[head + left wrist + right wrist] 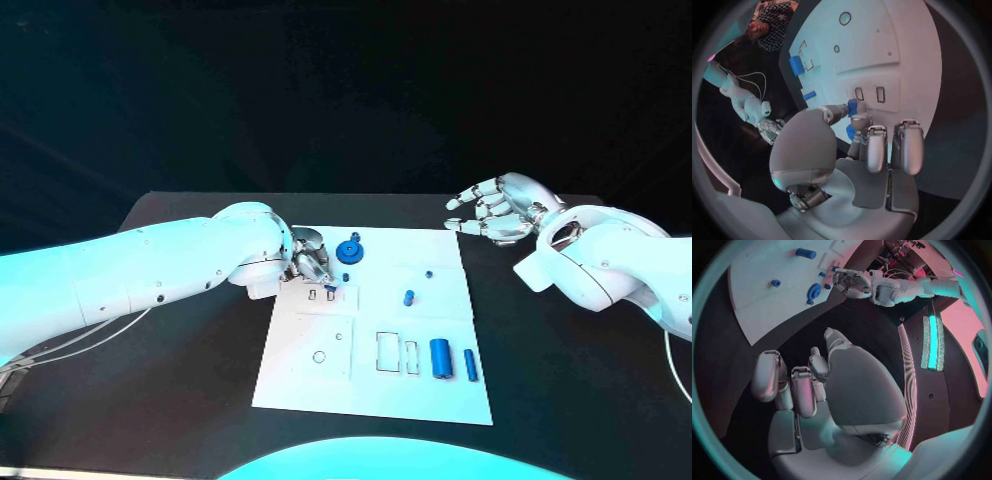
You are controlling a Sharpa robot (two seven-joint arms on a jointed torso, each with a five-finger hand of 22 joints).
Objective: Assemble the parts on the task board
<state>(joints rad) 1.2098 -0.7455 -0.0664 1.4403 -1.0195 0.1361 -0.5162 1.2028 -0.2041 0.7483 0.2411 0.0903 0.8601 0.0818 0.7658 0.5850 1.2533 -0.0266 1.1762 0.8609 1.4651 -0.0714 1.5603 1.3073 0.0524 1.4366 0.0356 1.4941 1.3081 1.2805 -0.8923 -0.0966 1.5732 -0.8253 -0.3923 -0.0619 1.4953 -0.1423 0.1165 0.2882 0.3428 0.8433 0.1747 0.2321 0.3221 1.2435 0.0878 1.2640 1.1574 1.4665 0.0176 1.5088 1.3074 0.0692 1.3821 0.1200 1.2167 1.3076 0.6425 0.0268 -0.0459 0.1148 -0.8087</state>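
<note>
Left hand (310,262) left of centre, over the task board's (378,400) upper left corner, pinching a small blue part (330,289). Right hand (498,210) upper right, off the board, fingers curled, holding nothing. Two blue cylinders (453,359) lower on the board.

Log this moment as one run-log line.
left hand: fingers pinching small blue part over task board | right hand: holding nothing, off board

We count one white task board (433,395) on one black table (173,400). On it lie two blue cylinders (440,358) side by side toward five o'clock, one blue round gear-like part (352,251) near twelve o'clock, four other small blue parts (410,296), and one tiny blue piece (332,290) at the left hand's (307,260) fingertips.
</note>
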